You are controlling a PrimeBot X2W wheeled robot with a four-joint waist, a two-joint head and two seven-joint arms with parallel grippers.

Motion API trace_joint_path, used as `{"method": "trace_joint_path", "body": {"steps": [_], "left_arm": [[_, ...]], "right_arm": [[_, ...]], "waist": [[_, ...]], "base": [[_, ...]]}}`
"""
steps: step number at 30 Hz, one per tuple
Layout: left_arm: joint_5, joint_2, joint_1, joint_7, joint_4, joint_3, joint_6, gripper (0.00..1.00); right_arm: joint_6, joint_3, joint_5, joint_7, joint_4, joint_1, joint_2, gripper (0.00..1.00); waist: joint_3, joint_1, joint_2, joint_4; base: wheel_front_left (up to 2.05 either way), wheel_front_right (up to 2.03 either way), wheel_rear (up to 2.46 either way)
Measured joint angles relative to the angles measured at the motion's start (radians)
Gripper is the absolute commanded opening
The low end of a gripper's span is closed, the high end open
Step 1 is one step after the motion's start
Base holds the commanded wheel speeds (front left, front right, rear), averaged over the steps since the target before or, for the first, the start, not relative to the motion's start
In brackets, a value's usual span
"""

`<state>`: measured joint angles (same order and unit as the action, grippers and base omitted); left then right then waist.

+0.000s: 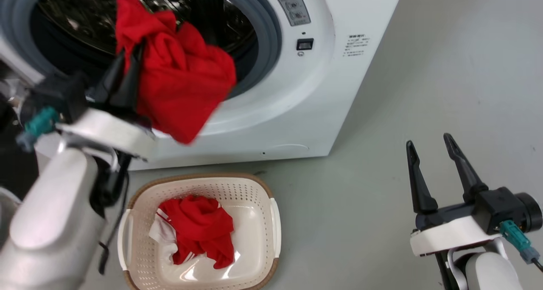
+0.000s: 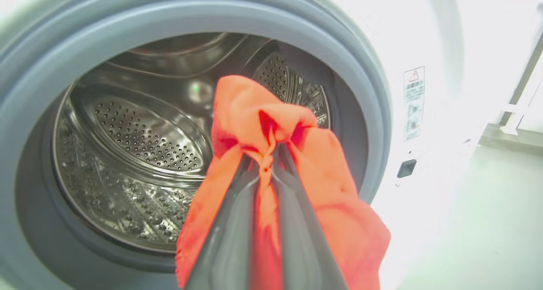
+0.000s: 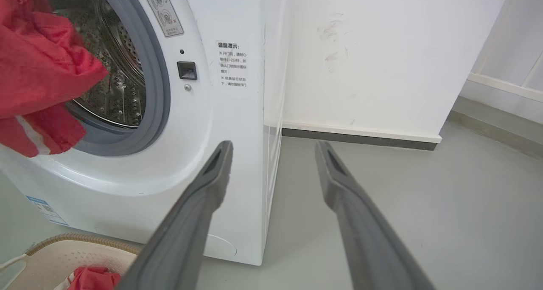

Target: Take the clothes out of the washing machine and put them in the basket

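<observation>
Red garment (image 1: 182, 82) tight in left gripper (image 2: 266, 156)

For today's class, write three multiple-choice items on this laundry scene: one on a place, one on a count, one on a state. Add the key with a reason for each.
1. Where is the basket?
A) on the floor before the washer
B) on top of the washer
C) inside the drum

2. How many red garments show in the head view?
A) one
B) two
C) three

3. What state is the right gripper in?
A) open, empty
B) shut on a garment
C) shut on the basket's handle

Key:
1 A, it rests on the grey floor by the washer's front.
2 B, one garment lies in the basket, the other garment hangs from the left gripper.
3 A, its fingers stand apart, nothing between them.
</observation>
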<state>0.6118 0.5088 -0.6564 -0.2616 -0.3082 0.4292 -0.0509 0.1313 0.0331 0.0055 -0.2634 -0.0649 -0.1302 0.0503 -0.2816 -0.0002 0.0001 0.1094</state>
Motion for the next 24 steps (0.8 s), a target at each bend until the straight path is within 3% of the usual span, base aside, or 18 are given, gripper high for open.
{"method": "trace_joint_path", "body": {"steps": [5,11,16,24], "left_arm": [[-0.023,-0.035,0.141,-0.001,0.153,-0.017,0.005,0.0],[-0.022,-0.065,0.221,-0.001,0.191,0.036,-0.004,0.0],[-0.006,-0.082,0.251,0.01,0.126,0.08,-0.027,0.0],[0.016,-0.104,0.256,0.016,-0.125,0.159,-0.067,0.0]], "right_arm": [[0.0,-0.009,-0.005,0.0,-0.005,0.015,0.0,1.0],[0.0,0.003,-0.015,0.0,-0.007,0.029,0.0,1.0],[0.0,0.005,-0.016,0.0,-0.001,0.026,0.0,1.0],[0.0,0.015,-0.016,0.0,0.011,-0.015,0.0,1.0]], "waist": [[0.031,0.0,0.0,-0.023],[0.037,0.0001,0.0,-0.05],[0.013,0.0001,0.0,-0.05],[-0.066,0.0002,0.0,-0.022]], "base": [[0.0,0.0,0.0],[0.0,0.0,0.0],[0.0,0.0,0.0],[0.0,0.0,0.0]]}}
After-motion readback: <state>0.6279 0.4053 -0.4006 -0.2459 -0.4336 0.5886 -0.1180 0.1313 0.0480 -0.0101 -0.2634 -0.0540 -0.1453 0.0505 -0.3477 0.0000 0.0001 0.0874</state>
